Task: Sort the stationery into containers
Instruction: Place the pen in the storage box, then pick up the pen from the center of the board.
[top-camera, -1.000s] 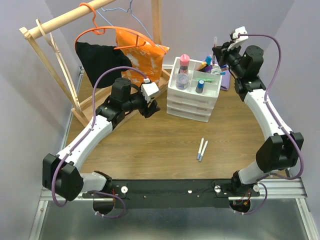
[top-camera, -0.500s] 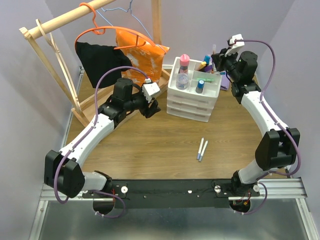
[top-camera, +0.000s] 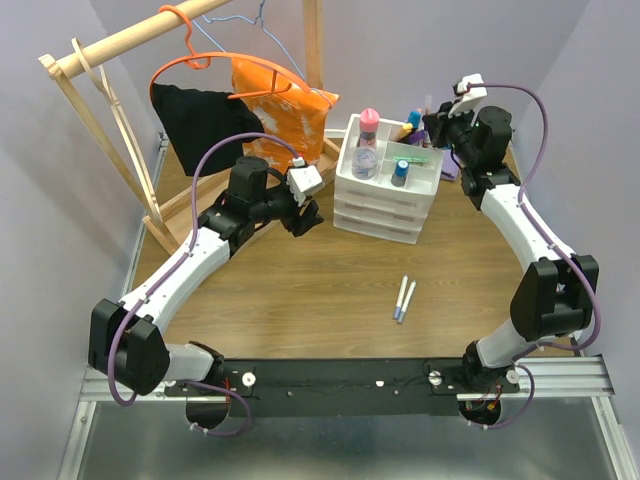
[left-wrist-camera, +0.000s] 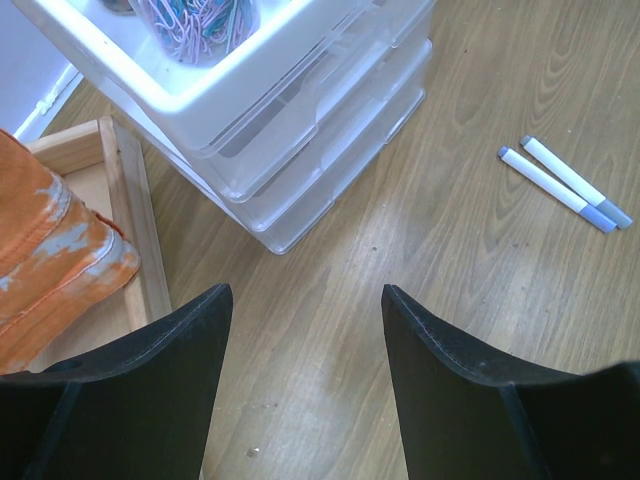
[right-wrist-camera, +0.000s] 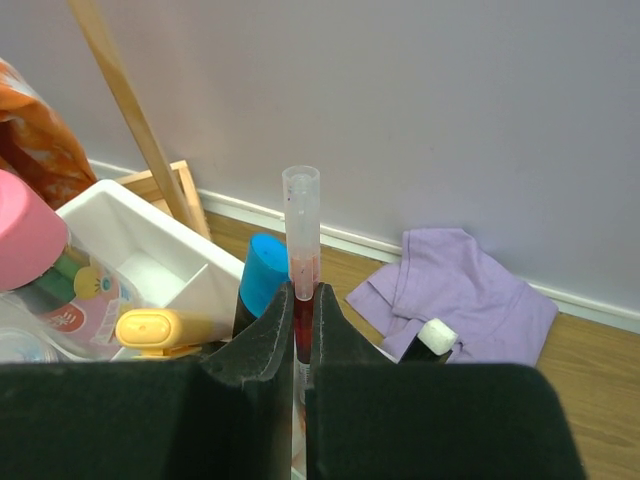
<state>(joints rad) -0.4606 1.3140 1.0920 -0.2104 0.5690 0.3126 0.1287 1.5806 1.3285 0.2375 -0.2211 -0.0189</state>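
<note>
Tube (right-wrist-camera: 301, 215) pinched thinly between right fingers (right-wrist-camera: 265, 345) by tray (right-wrist-camera: 95, 205): may pivot, slip, miss compartment. Left fingers (left-wrist-camera: 130, 390) spread, idle.

You have no text, brand, number or sign that can be read in any view. The nearest thing is a printed label (right-wrist-camera: 75, 312) just below the pink cap (right-wrist-camera: 25, 235) in the right wrist view. It shows a small yellow picture and pinkish marks, all too blurred to make out.
</note>
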